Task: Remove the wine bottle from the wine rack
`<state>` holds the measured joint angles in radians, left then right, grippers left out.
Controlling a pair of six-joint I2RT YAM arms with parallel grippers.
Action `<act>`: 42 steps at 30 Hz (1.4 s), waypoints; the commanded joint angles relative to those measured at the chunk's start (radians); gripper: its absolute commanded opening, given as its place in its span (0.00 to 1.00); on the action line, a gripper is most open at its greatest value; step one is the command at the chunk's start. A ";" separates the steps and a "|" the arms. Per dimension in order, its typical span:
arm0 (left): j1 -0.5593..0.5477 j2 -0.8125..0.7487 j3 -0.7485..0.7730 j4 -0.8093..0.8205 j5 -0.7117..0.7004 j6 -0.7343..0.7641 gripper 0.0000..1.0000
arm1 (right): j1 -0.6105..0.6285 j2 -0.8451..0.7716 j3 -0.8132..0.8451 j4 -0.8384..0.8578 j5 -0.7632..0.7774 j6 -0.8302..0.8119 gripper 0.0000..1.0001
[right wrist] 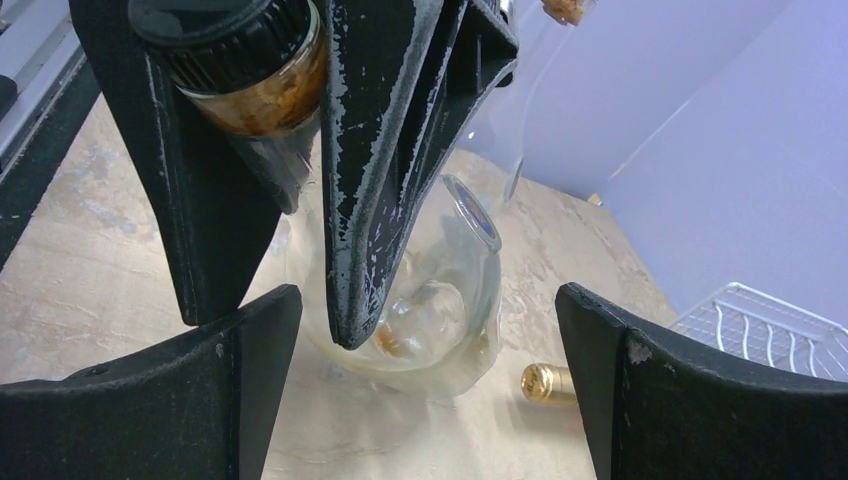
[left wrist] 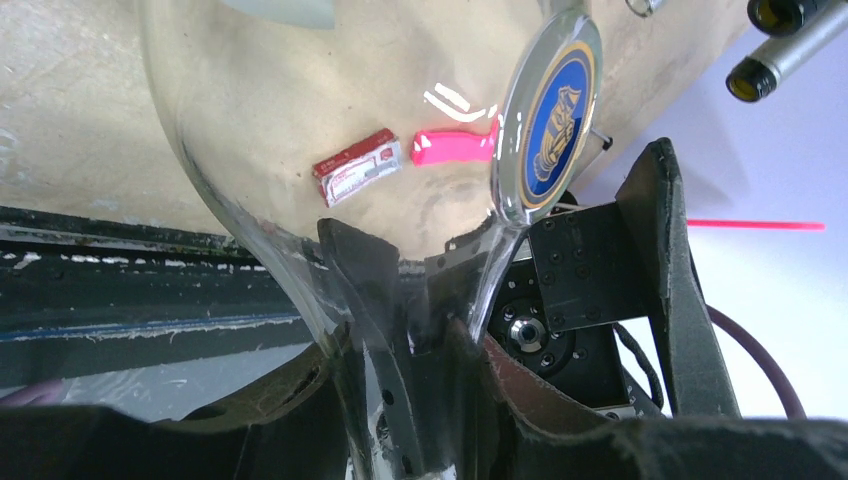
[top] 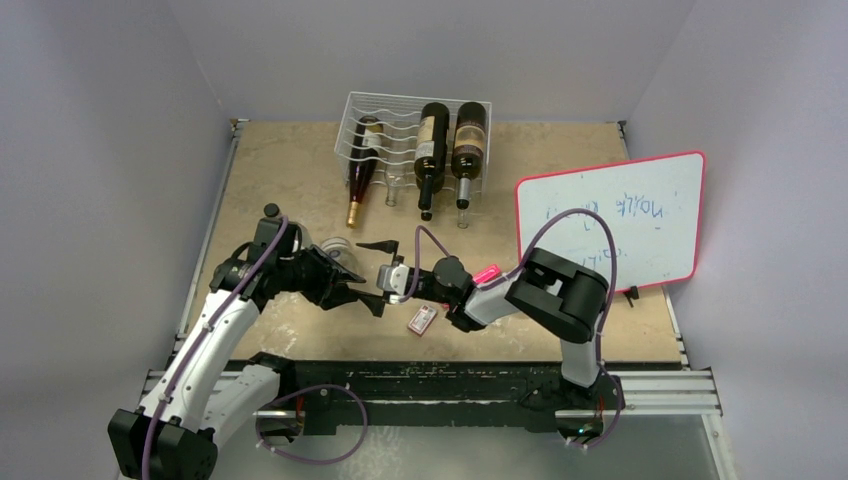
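Note:
The white wire wine rack (top: 400, 112) stands at the back of the table and holds three dark wine bottles (top: 430, 150) with their necks toward me. A clear glass bottle (top: 338, 252) with a round blue emblem (left wrist: 553, 120) is off the rack, over the left middle of the table. My left gripper (top: 350, 285) is shut on its neck (left wrist: 420, 300), just below the black cap (right wrist: 225, 45). My right gripper (top: 376, 275) is open wide and faces the left one, its fingers (right wrist: 250, 350) on either side of the clear bottle's neck end and not touching it.
A red-edged whiteboard (top: 612, 220) lies at the right. A pink marker (top: 485, 273) and a small red-and-white box (top: 422, 318) lie by the right arm. The gold-capped neck (right wrist: 548, 383) of the left rack bottle reaches onto the table. Walls close in on three sides.

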<state>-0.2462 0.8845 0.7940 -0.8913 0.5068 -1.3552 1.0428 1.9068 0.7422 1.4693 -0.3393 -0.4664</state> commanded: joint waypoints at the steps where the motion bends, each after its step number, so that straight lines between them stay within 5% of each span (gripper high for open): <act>1: -0.004 -0.031 0.027 0.225 0.075 -0.213 0.17 | 0.017 0.041 0.093 0.111 -0.043 0.036 1.00; 11: -0.004 -0.003 0.073 0.187 0.076 -0.144 0.15 | 0.016 0.043 0.039 0.171 -0.020 0.066 1.00; 15: -0.004 0.038 0.134 0.114 0.007 -0.025 0.14 | 0.016 -0.083 -0.011 0.028 0.054 0.062 1.00; 20: -0.004 -0.013 0.090 0.227 -0.008 -0.151 0.12 | 0.016 -0.275 -0.129 -0.120 0.123 0.114 0.99; 26: -0.004 -0.027 0.058 0.224 -0.028 -0.150 0.11 | 0.017 -0.441 -0.067 -0.489 0.108 0.266 0.88; 31: -0.004 -0.036 0.045 0.239 -0.051 -0.176 0.10 | 0.052 -0.443 -0.077 -0.346 0.089 0.315 0.73; 42: -0.004 -0.032 0.025 0.246 -0.055 -0.211 0.10 | 0.149 -0.333 0.008 -0.255 0.301 0.181 0.67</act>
<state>-0.2501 0.8951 0.7868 -0.8116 0.4515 -1.4174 1.1843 1.5444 0.6888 1.1225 -0.1459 -0.2367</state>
